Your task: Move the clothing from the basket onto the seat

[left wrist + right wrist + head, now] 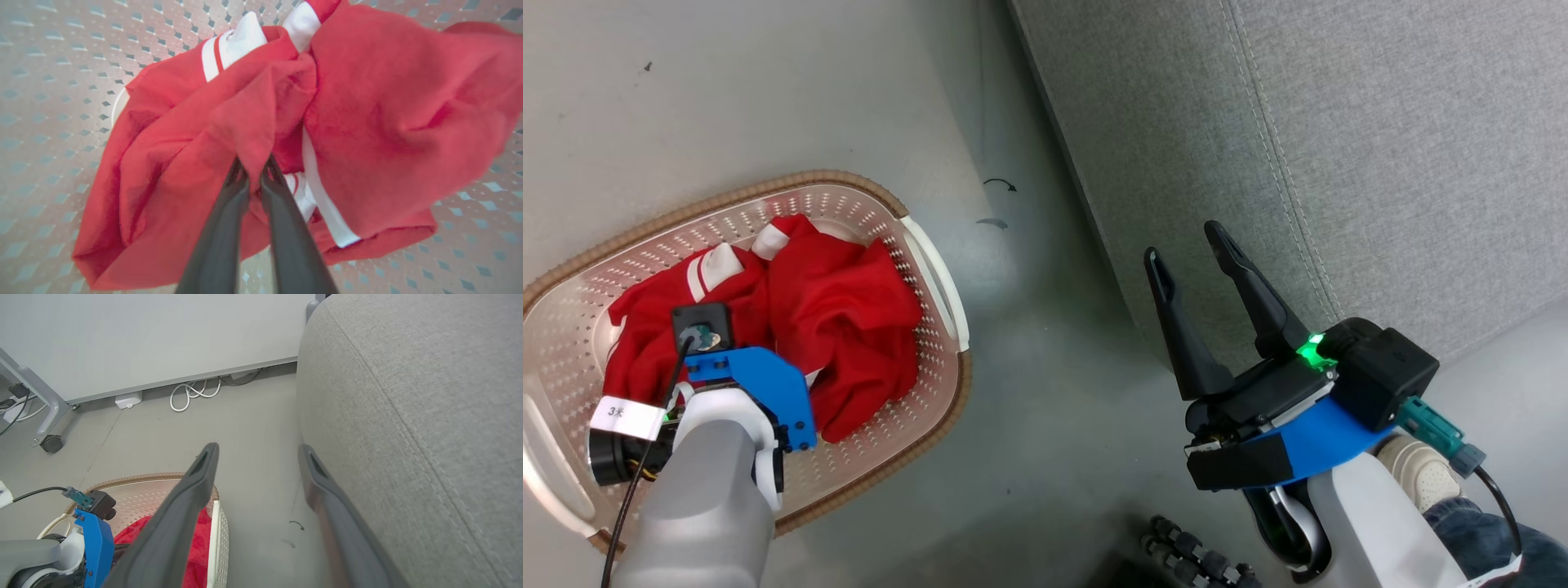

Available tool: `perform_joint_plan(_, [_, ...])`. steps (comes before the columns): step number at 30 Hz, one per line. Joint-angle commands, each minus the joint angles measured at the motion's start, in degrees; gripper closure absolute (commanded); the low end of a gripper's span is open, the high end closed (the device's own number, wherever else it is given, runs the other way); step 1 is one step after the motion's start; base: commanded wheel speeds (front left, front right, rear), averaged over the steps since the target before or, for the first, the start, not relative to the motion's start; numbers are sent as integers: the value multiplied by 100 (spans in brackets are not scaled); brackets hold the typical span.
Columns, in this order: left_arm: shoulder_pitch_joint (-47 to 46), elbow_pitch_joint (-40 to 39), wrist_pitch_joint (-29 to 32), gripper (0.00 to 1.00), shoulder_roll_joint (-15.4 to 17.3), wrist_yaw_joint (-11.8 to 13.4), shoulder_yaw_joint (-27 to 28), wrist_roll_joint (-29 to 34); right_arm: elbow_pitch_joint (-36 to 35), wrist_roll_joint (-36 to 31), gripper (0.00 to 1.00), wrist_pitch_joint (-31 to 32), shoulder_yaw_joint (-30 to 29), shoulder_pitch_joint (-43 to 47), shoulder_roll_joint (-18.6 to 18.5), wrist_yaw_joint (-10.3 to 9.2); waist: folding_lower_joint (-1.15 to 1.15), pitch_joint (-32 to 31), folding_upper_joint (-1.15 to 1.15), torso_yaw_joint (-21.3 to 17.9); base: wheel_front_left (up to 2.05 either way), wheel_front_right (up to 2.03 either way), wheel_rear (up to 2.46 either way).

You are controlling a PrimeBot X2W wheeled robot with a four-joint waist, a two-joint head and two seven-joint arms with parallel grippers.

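Observation:
The cream perforated basket (849, 208) stands on the floor at the left. Both garments lie in it: the red one (849, 310) with a white edge and the red and white one (719, 269) with striped trim. My left arm (743, 384) reaches down into the basket. In the left wrist view my left gripper (254, 169) is shut on a bunched fold of red clothing (229, 122), with white trim (322, 212) beside it. My right gripper (1184, 245) stands open and holds nothing, right by the front edge of the grey seat (1339, 147). The right wrist view shows that gripper (258, 453) next to the seat (408, 416).
Grey floor (1029, 343) separates basket and seat. A person's shoe and jeans (1421, 474) are behind my right arm at the lower right. White cables (196, 392) lie along the far wall, and a caster of a metal frame (51, 443) stands at the far left.

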Motion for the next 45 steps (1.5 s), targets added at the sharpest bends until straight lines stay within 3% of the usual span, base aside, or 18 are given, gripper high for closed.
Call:
perform_joint_plan(1, [-84,-29,8,100,21,-3,-13,12,-8,-1,0,-24,12,18,-2,3,-1,-5,0,3,0,0,0])
perform_joint_plan(15, [233,-495,174,100,-158,288,-151,-21,103,53,0,-24,165,-166,-2,3,-1,-223,0,-30,0,0,0])
perform_joint_plan(19, [442,-700,223,100,-245,219,-420,156,218,-41,0,-23,127,-219,-6,3,-1,-507,0,192,0,0,0])
perform_joint_plan(33, [1113,-1806,-96,100,-583,-445,-883,-41,848,-550,0,-22,-316,11,-12,3,-1,-2284,0,1497,0,0,0])
perform_joint_plan(40, [1100,-1756,-744,100,-519,-1176,-970,-225,1057,-646,0,43,-449,249,-10,3,-1,-3042,0,1939,0,0,0])
perform_joint_plan(45, [704,-1809,-986,100,-605,-1497,-1175,-319,1088,-672,0,152,-476,456,-9,3,-1,-3476,0,2176,0,0,0])
